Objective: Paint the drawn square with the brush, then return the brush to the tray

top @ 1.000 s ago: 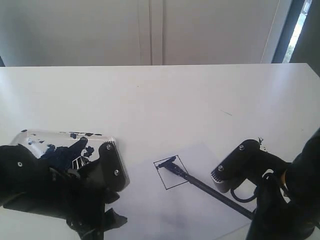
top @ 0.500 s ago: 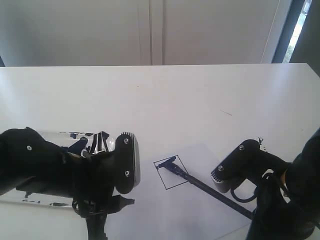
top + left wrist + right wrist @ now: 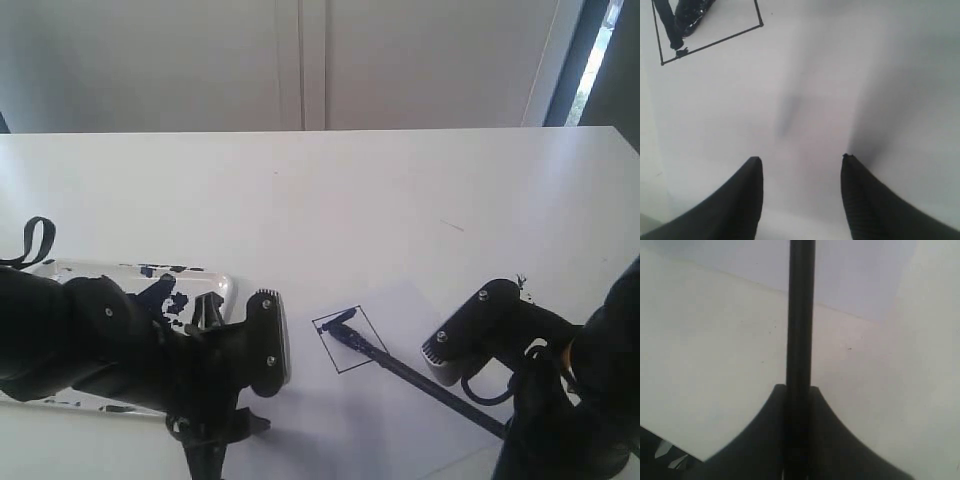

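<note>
Left tool [image 3: 801, 158] nearer drawn square [image 3: 720, 22]

Painty tip of the brush [image 3: 430, 388] sits in the drawn square [image 3: 340, 355] on the paper [image 3: 400, 308]. Left arm [image 3: 110, 345] looms over the smeared tray [image 3: 215, 283] on the white desk [image 3: 350, 200].

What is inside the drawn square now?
Inside the square: the brush tip and a dark blue smear near one side; the rest is white paper. Anything beneath the tip is covered.
</note>
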Action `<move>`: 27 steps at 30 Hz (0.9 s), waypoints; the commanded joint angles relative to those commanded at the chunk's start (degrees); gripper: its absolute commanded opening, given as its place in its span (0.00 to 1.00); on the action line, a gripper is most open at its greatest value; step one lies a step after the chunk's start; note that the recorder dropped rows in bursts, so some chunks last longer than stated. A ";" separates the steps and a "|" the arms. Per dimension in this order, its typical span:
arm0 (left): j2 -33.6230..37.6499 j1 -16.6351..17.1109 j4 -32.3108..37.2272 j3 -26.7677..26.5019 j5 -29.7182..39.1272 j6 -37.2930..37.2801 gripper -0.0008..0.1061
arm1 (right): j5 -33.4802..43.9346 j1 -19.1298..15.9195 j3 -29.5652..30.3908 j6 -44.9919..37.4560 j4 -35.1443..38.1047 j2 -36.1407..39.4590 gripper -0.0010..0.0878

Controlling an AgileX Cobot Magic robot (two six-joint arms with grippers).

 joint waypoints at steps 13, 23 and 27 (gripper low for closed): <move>0.00 -0.10 0.00 0.00 2.61 -6.52 0.51 | 0.65 0.00 0.00 0.00 -0.01 0.00 0.01; 0.00 -0.10 0.00 0.00 2.61 -6.52 0.51 | 0.58 0.00 0.00 -0.15 0.33 0.00 0.01; 0.00 -0.10 0.00 0.00 2.61 -6.52 0.51 | 0.58 0.00 0.00 -0.05 0.21 0.00 0.01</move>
